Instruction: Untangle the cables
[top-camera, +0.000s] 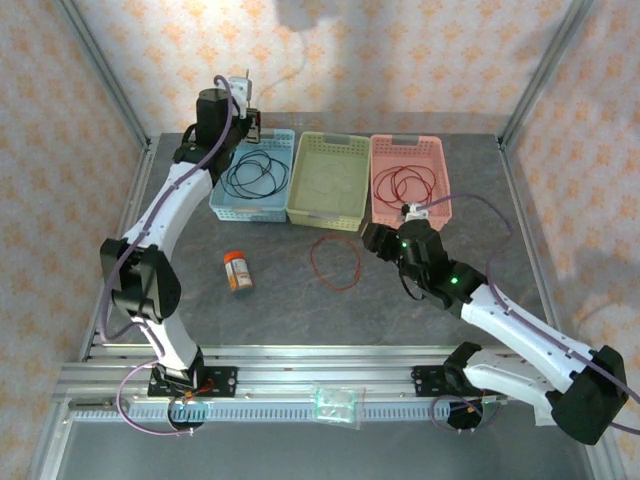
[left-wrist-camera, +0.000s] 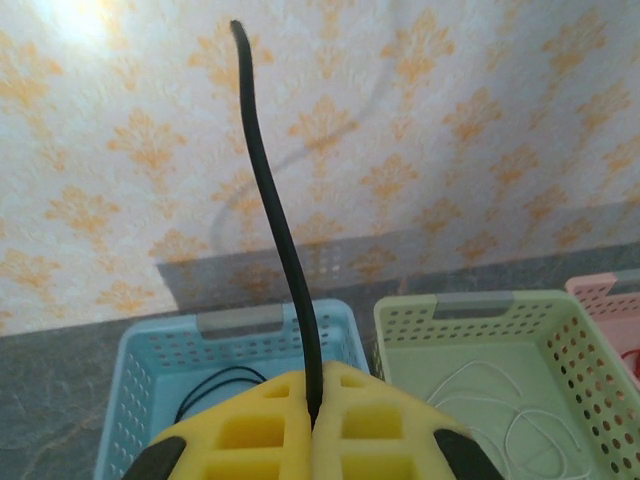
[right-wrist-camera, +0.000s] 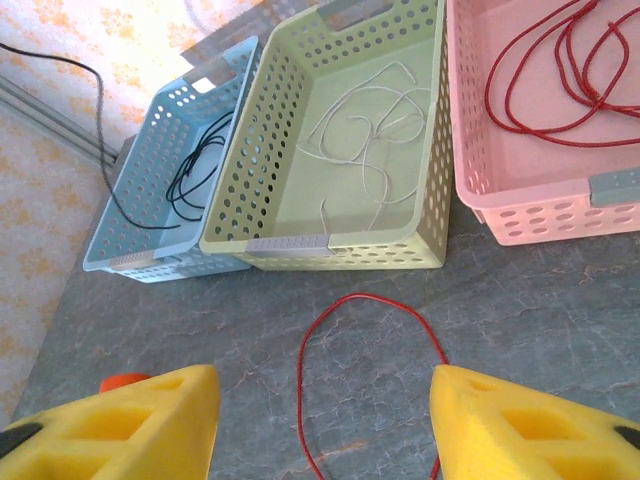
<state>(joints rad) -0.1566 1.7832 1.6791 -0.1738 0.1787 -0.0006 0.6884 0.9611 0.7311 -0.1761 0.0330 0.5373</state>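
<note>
Left end effector (left-wrist-camera: 315, 405) pinches black cable (left-wrist-camera: 272, 200); right end effector (right-wrist-camera: 325, 410) gapes wide beside red cable (right-wrist-camera: 372, 296)

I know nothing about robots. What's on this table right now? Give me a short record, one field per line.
Left pincer: shut on a black cable that sticks up above the blue basket
Right pincer: open, hovering over a loose red loop on the table
Blue basket: black loops lying inside
Green basket: pale whitish cable
Pink basket: red cable
Also on table: small orange-capped bottle
</note>
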